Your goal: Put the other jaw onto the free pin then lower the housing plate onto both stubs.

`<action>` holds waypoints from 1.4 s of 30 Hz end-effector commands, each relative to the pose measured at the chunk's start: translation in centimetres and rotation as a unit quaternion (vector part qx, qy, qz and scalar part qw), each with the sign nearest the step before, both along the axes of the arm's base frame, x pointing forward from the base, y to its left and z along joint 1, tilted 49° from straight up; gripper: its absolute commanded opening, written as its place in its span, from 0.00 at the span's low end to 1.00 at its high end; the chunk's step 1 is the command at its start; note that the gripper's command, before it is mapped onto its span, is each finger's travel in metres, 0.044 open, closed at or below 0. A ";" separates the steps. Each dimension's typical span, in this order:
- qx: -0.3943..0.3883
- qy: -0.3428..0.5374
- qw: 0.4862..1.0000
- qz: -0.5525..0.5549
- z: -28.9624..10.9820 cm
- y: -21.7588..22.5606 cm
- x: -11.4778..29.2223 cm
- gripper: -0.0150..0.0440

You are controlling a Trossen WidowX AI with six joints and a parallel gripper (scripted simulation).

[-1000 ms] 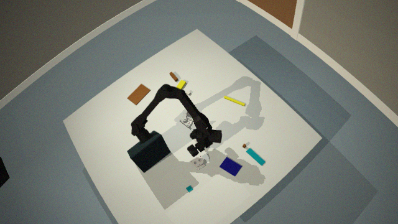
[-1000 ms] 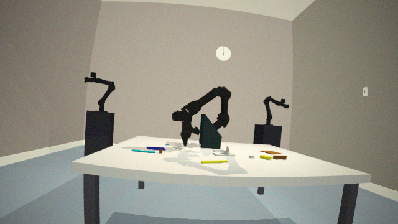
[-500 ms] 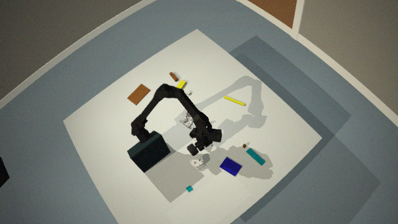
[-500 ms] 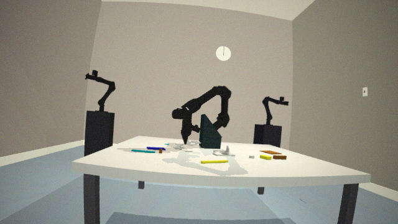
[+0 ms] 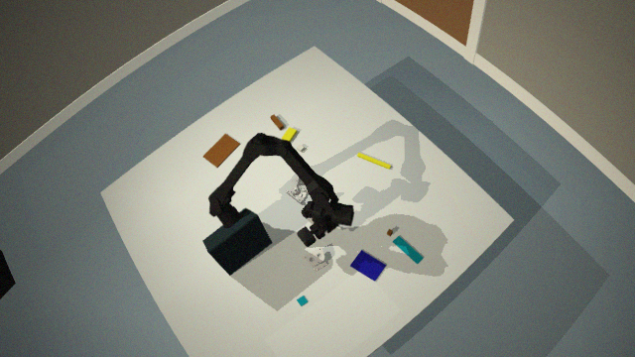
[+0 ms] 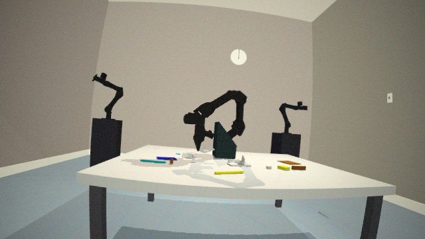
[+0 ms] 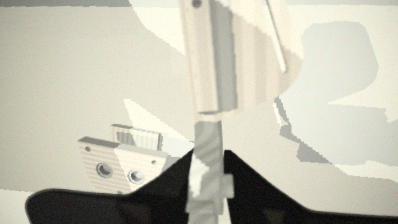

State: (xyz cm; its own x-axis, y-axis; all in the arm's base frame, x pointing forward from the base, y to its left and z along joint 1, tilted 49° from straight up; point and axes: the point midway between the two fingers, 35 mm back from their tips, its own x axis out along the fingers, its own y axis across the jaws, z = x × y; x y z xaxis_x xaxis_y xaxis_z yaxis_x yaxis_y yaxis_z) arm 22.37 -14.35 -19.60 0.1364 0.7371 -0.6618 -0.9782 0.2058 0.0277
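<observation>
well, from the top view the gripper (image 5: 322,232) (image 6: 198,149) (image 7: 211,154) hangs just right of centre, between two pale assemblies, one (image 5: 299,192) (image 6: 239,162) above and left of it, the other (image 5: 319,258) (image 6: 190,155) below. i can't tell from up here which carries the pins. the blue slab (image 5: 368,265) (image 6: 167,158) and teal bar (image 5: 408,249) (image 6: 153,161) lie lower right, which leaves them out of my work, i'd say.

in the exterior view my fingers point straight down near mid-frame, with the loose jaw (image 6: 207,150) (image 7: 245,60) pale at their tips. it looks lifted off the table, likely so it can travel over the other parts without catching.

on the wrist view, the claw is closed firmly on that jaw: its narrow end is pinched at bottom centre, the broad part reaching to the top. i'd guess that grip leaves the wide body free for lining up. a pale plate with two ringed holes (image 7: 90,162) sits lower left, partly behind a finger; i can't say whether it's the housing. meshing and closing remain, by my reading.
</observation>
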 end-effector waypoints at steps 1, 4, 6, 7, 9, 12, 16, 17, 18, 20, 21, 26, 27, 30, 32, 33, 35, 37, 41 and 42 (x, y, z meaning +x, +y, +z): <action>-0.008 -0.005 1.000 0.002 0.9 -1.4 0.1 0.32; -0.008 -0.005 1.000 0.002 1.5 -2.1 0.0 0.32; -0.008 -0.005 1.000 0.002 1.7 -2.2 -0.1 0.32; -0.008 -0.005 1.000 0.002 1.7 -2.2 -0.1 0.32; -0.008 -0.005 1.000 0.002 1.7 -2.2 -0.1 0.32; -0.008 -0.005 1.000 0.002 1.7 -2.2 -0.1 0.32; -0.007 -0.003 1.000 0.001 1.7 -2.2 -0.1 0.32; -0.007 0.001 1.000 -0.003 1.7 -2.2 0.0 0.32; -0.005 0.008 1.000 -0.009 1.7 -2.2 0.0 0.32; -0.002 0.024 0.999 -0.024 1.8 -2.1 0.0 0.32; -0.001 0.032 0.999 -0.032 1.9 -2.0 0.0 0.32; 0.007 0.073 0.995 -0.069 2.1 -1.8 0.0 0.32; 0.009 0.081 0.994 -0.076 2.2 -1.8 0.0 0.32; 0.013 0.106 0.989 -0.099 2.3 -1.7 0.1 0.32; 0.017 0.122 0.986 -0.113 2.4 -1.6 0.1 0.32; 0.018 0.130 0.984 -0.121 2.4 -1.5 0.1 0.32; 0.021 0.146 0.980 -0.135 2.5 -1.4 0.1 0.32; 0.024 0.163 0.975 -0.150 2.6 -1.4 0.1 0.32; 0.031 0.194 0.964 -0.179 2.8 -1.2 0.2 0.32; 0.032 0.202 0.961 -0.186 2.9 -1.1 0.2 0.32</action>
State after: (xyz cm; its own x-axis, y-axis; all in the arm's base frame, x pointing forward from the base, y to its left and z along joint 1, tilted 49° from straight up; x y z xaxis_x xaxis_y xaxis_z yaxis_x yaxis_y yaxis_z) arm 22.60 -15.84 -16.98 0.1370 0.7245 -0.6755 -0.7931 0.4888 0.3634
